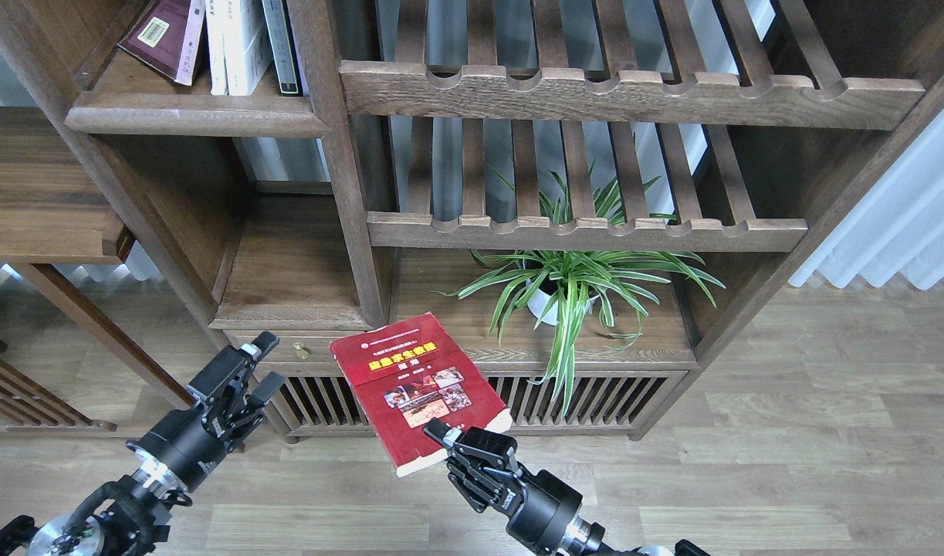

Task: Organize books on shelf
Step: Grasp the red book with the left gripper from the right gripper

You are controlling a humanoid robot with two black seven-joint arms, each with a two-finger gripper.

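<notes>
Right pincer [441, 434]: clamped on the near corner of the red book [417, 398]; one finger lies over the cover, the other is hidden beneath it.

Left pincer [257, 363]: fingers apart, holding nothing, hanging just left of the red book and in front of the low drawer [286, 351].

Red book: carried nearly flat, cover up, yellow title toward the bookcase, free of every surface. Its whole length overhangs my grip.

Shelf [186, 120]: upper left, above and well apart from the book. It already carries a maroon book [163, 35] leaning right against upright white volumes [236, 42] and a dark-spined volume [280, 42].

Risk, grip: I judge a corner hold on a soft paperback to be weak. The overhang may make it sag, pivot or slide out during the lift.

Risk, route: the upright post [348, 193] and the shelf's rounded lip stand between book and slot. A far corner striking either could twist the book loose.

Risk, slot: free room on the shelf looks narrow. A flat entry could push the leaning maroon book over or jam against it.

Risk, neighbours: the spider plant [572, 286] stands just right of the book. A swing that way would brush its leaves.

Risk, handover: if my left pincer closes in to help, the two could collide beside the cover.
</notes>
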